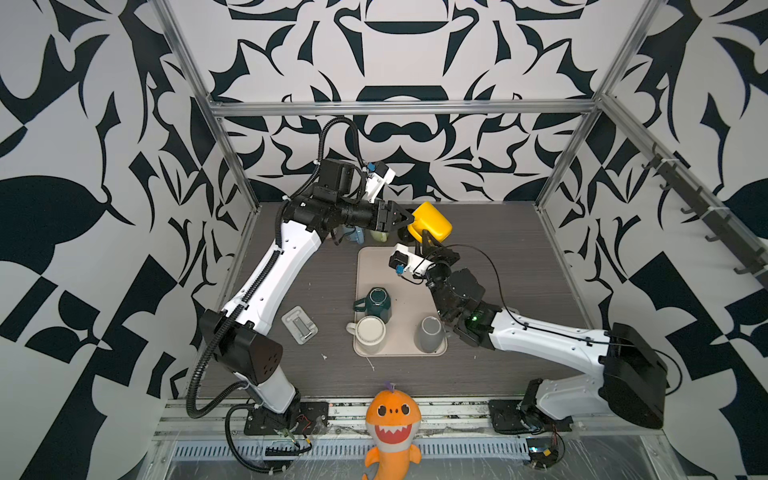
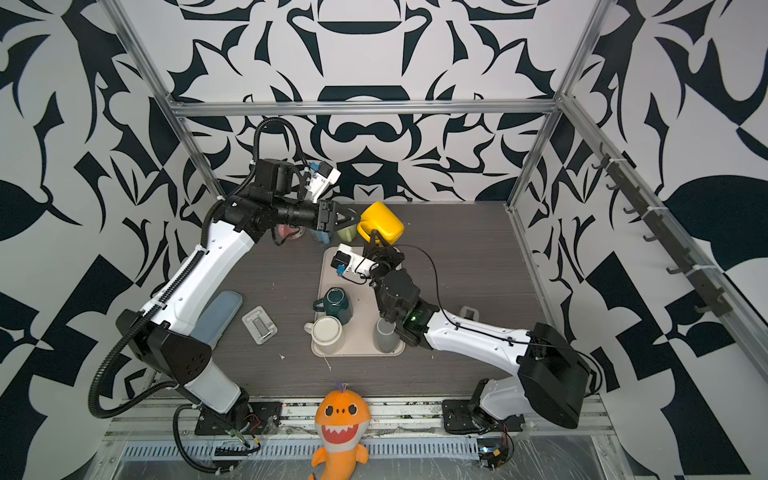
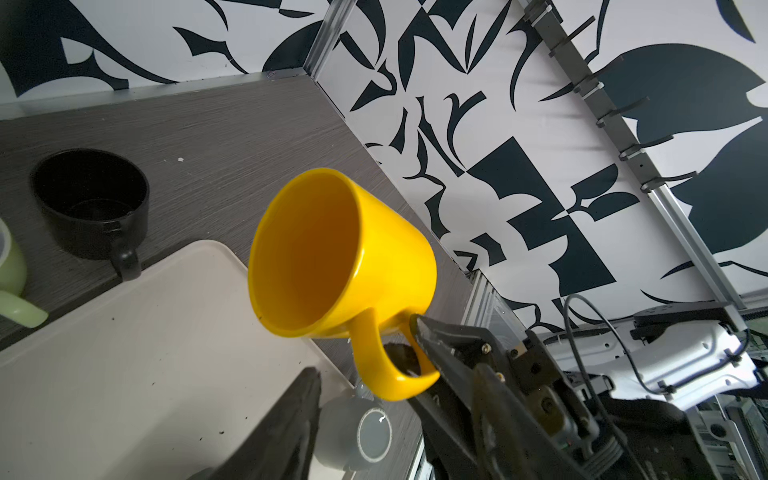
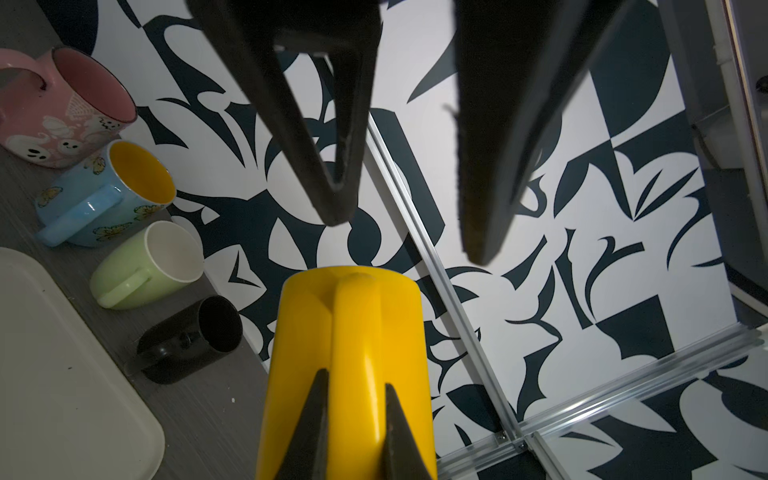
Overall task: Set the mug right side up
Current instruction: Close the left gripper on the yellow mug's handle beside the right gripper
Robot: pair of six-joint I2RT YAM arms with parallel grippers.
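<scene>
Right wrist view — right tool (image 4: pixel 355 380) grips yellow mug (image 4: pixel 307 320) by handle.

The grey wood-grain table (image 1: pixel 415 378) carries a beige tray (image 1: pixel 374 270), a grey packet (image 1: pixel 300 325) and a row of mugs (image 4: pixel 124 266).

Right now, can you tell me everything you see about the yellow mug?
The yellow mug is shiny and smooth, like glazed ceramic, wider at the mouth than the base, with one looped handle. It looks empty. It hangs in the air, tipped on its side, above the far end of the table. The right pincer is shut on its handle. The open left pincer hovers near its mouth, apparently not touching.
</scene>
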